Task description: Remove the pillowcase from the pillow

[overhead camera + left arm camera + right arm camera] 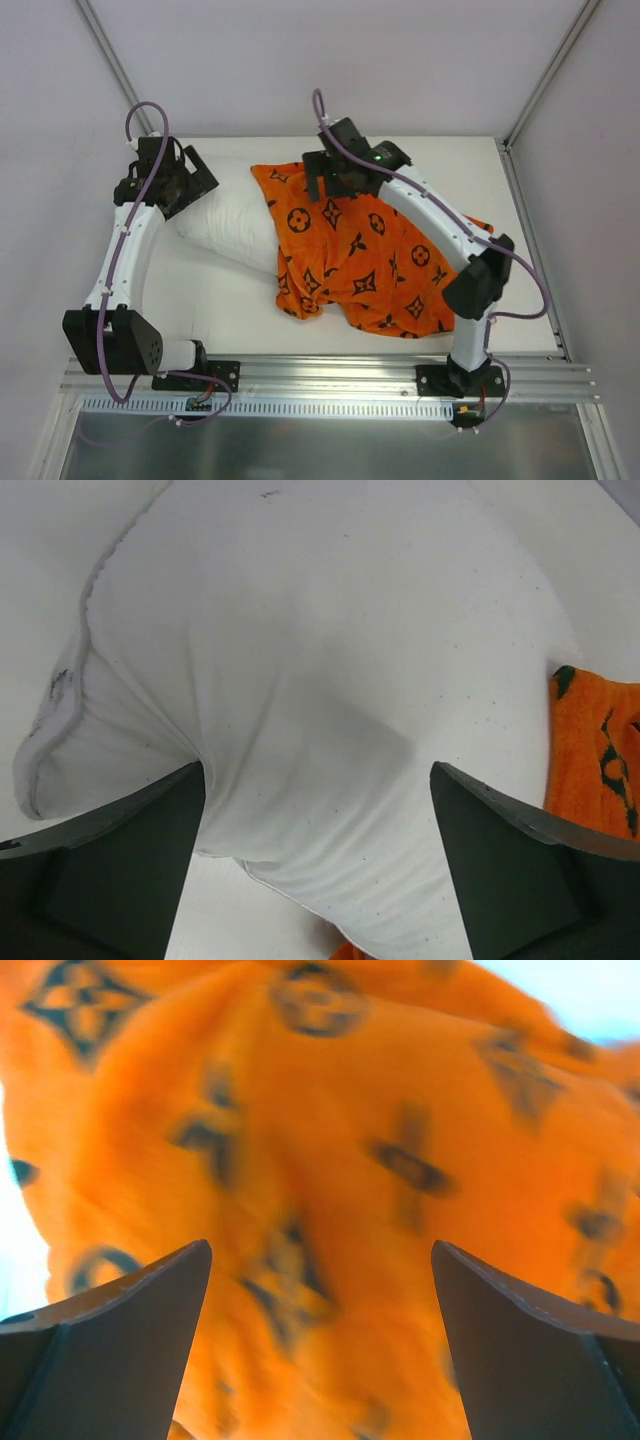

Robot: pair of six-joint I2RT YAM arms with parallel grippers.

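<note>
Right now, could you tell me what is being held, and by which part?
Nothing is gripped: the left end effector is open astride the bare pillow, the right end effector open over the pillowcase.

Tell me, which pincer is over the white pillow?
The left pincer, open above the plain white pillow. The right pincer hangs over the orange pillowcase instead.

Ahead of the right tool (320, 1250), the pillowcase (330, 1160) was blurred, its black motifs smeared, and it ran past every edge. Beyond the left tool (318, 770), the pillow (300, 680) was cut off at the top, and its end to that tool's right lay hidden under the pillowcase.
</note>
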